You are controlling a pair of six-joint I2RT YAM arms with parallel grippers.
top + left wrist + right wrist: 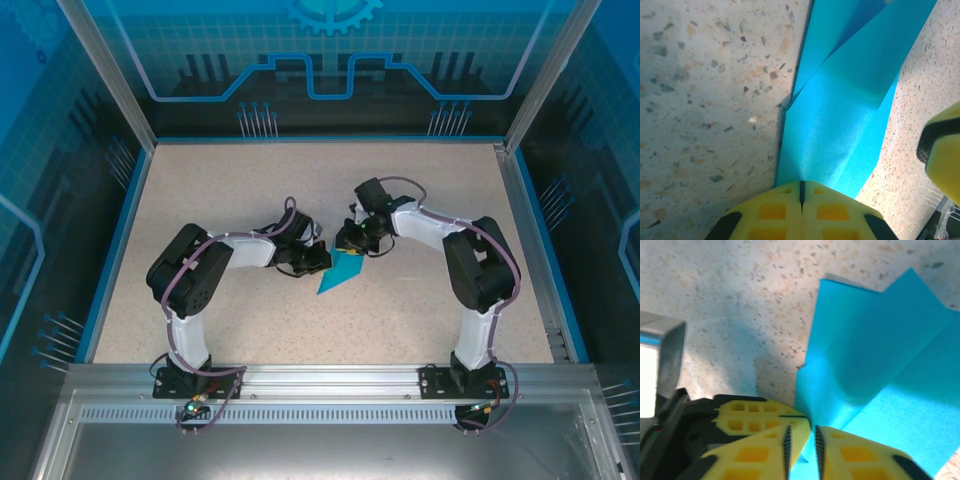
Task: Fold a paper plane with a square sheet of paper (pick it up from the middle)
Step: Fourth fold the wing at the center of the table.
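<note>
The left claw [801, 186] is pressed shut, pinching the near edge of the folded blue sheet of paper [840, 125]. The sheet stretches away ahead of its tips over the speckled worktop [705, 100]. The right claw [803, 431] is closed to a slit on the same sheet, which fans out ahead and to its right.

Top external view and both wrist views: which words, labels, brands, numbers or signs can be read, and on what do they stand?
None can be read.
The back wall carries only a gear drawing and lines, without letters; the teal paper is plain.
</note>
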